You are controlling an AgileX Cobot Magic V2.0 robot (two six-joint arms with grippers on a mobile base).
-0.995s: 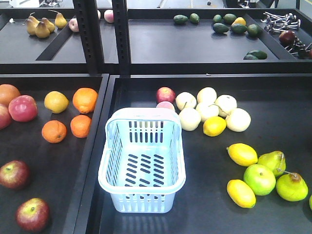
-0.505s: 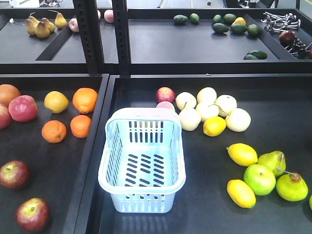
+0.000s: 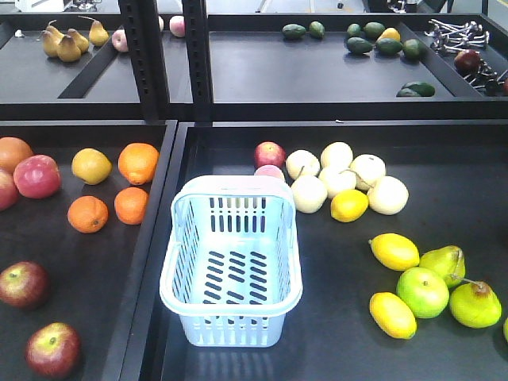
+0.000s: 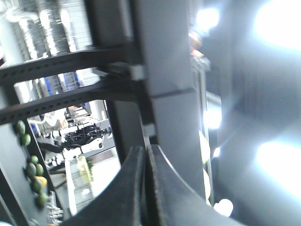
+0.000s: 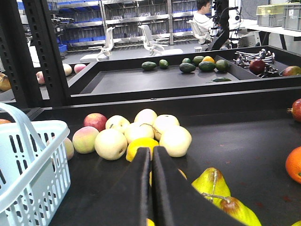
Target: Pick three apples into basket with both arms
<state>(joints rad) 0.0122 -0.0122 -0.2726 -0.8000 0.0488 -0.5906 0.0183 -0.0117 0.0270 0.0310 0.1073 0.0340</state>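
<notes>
My left wrist view is all blur; in front I see the basket (image 3: 234, 184) hiding most of a pink apple (image 3: 270, 170), the edge clipping an orange (image 3: 9, 151)

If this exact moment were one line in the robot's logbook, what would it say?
basket: empty | dark red apples: unpicked, on left tray | left tool: shut | right tool: shut

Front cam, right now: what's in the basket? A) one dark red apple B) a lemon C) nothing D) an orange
C: the basket shows only its bare slotted bottom, and a dark red apple lies outside it in the left tray.
</notes>
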